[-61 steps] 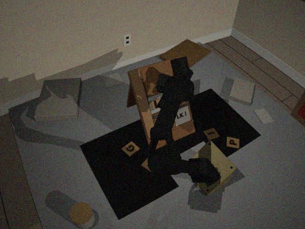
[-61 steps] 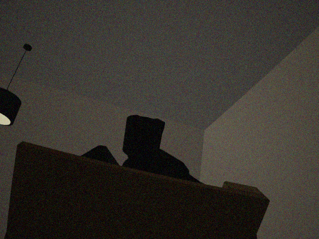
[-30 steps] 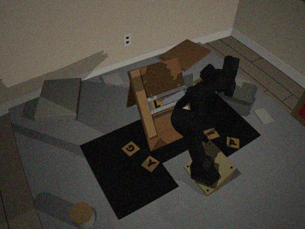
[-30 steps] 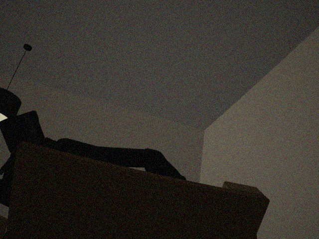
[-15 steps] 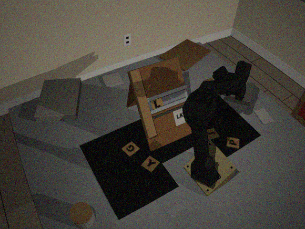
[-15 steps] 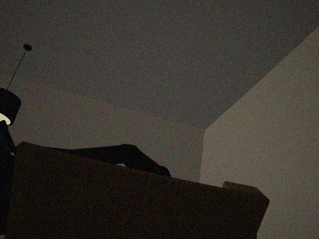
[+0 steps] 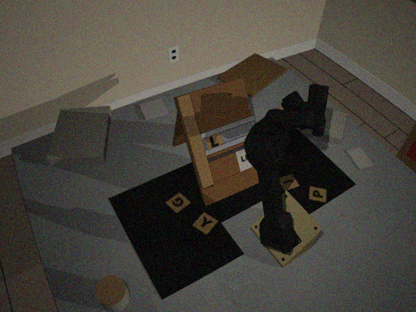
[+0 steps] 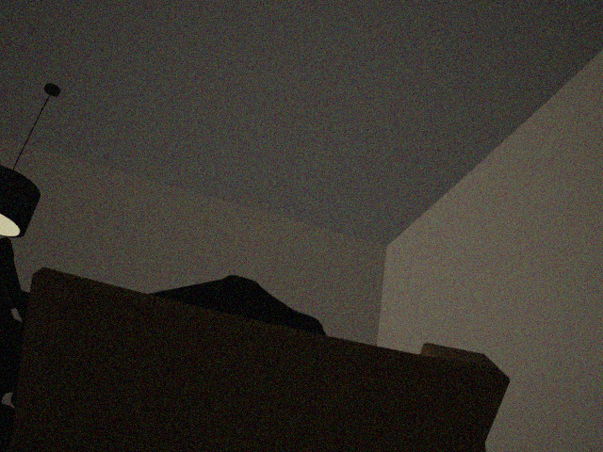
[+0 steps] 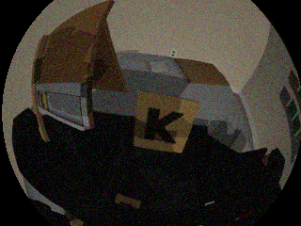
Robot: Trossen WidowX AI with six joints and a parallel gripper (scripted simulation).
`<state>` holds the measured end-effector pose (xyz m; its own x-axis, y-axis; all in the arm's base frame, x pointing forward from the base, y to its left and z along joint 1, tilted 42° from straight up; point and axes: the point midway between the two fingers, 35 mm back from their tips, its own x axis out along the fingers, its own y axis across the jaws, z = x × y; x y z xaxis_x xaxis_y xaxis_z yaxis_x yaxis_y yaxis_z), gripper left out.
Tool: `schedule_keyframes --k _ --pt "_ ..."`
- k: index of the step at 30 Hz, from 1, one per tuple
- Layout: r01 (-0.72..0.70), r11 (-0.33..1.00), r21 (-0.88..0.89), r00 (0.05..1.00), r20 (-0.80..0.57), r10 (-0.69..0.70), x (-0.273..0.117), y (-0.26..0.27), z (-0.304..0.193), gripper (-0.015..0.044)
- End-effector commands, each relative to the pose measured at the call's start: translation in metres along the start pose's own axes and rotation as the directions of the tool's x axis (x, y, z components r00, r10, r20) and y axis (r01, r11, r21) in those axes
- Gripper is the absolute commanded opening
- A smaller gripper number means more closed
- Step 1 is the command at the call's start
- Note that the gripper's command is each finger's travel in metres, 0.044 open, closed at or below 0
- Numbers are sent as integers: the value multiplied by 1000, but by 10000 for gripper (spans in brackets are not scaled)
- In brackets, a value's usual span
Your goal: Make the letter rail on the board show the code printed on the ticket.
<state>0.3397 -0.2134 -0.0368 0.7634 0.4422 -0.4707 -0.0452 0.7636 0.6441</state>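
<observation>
Clamping its fingers on the K tile (image 9: 166, 122), the tool (image 7: 289, 101) (image 9: 164, 126) holds it off the desk (image 7: 352, 248), with the letter facing the wrist camera. The tool is to the right of the wooden board (image 7: 225, 175) (image 8: 252, 384) (image 9: 71, 56), and the tile is apart from the letter rail (image 7: 231, 146) (image 9: 66, 123), not in it. In the rail, the L tile (image 7: 214, 141) sits toward the left end, beside the upright post (image 7: 196, 144). Below the rail, the ticket (image 7: 244, 160) is partly hidden behind the dark arm (image 7: 268, 147), so its whole code cannot be read from above.

Nearer, on the black mat (image 7: 161, 248), lie the G tile (image 7: 177, 202) and the Y tile (image 7: 205, 223), left of the arm. On the right side are the P tile (image 7: 318, 194) and another tile (image 7: 289, 181), whose letter is unclear. The arm's pale base plate (image 7: 307, 221) is at the near side. Farther out, a grey box (image 7: 80, 134) stands at far left, and an orange-topped cylinder (image 7: 111, 289) at near left.
</observation>
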Motion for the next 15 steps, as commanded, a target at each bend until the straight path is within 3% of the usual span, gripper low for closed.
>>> schedule_keyframes --k 1,15 --pt "1 1000 7 1000 -4 -1 1 0 -2 0" --pt "1 1000 7 1000 -4 -1 1 4 -1 0"
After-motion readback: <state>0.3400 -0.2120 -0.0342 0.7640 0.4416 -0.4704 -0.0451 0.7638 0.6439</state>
